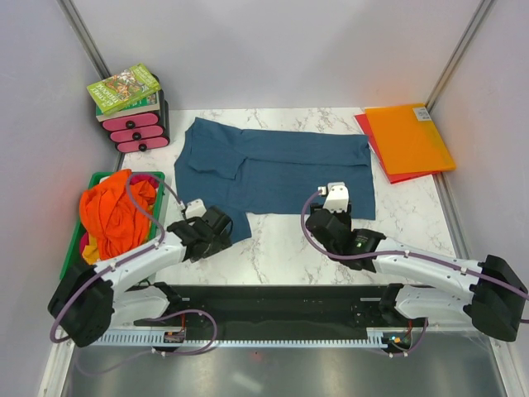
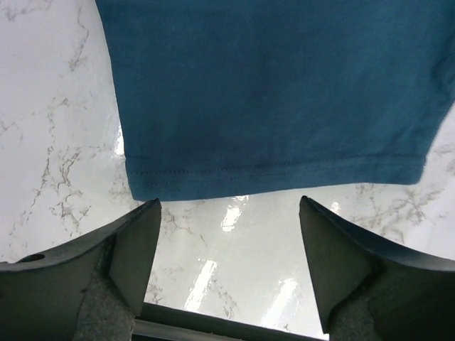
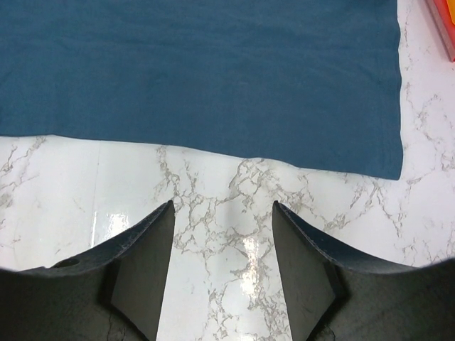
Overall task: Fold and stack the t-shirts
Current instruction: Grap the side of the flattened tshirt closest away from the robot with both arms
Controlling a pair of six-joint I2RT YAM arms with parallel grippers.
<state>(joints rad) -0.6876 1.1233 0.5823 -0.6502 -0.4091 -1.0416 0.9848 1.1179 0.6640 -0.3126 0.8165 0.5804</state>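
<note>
A: Overhead view, item one?
B: Teal t-shirt (image 1: 273, 169), one, spread flat across the middle of the marble worktop (image 1: 281, 248), with a flap hanging toward the near left.
A: Other garments?
B: Orange t-shirts (image 1: 116, 215), bundled in a heap in the green bin (image 1: 99, 176) at the left edge, well apart from the teal one.
A: Sundries?
B: Books (image 1: 124, 88) on a small unit of pink drawers (image 1: 136, 128) at the far left. An orange folder (image 1: 407, 138) lies on a red folder (image 1: 369, 126) at the far right.
A: Arms?
B: The left pincer (image 1: 225, 227) is low, just beside the hanging flap. The right pincer (image 1: 329, 213) is at the shirt's near edge, right of centre.
A: Left wrist view?
B: The left pincer (image 2: 229, 213) has its jaws wide apart, with nothing between them. The stitched hem of the teal t-shirt (image 2: 277, 92) lies just beyond the fingers (image 2: 135, 249), not touching. Bare worktop (image 2: 57, 142) is beneath.
A: Right wrist view?
B: The right pincer (image 3: 223, 213) has its jaws apart and holds nothing. The teal t-shirt (image 3: 199, 71) fills the upper frame. Its near edge is clear of the tips, with worktop (image 3: 213, 192) between. A corner of the red folder (image 3: 446, 28) shows at the top right.
</note>
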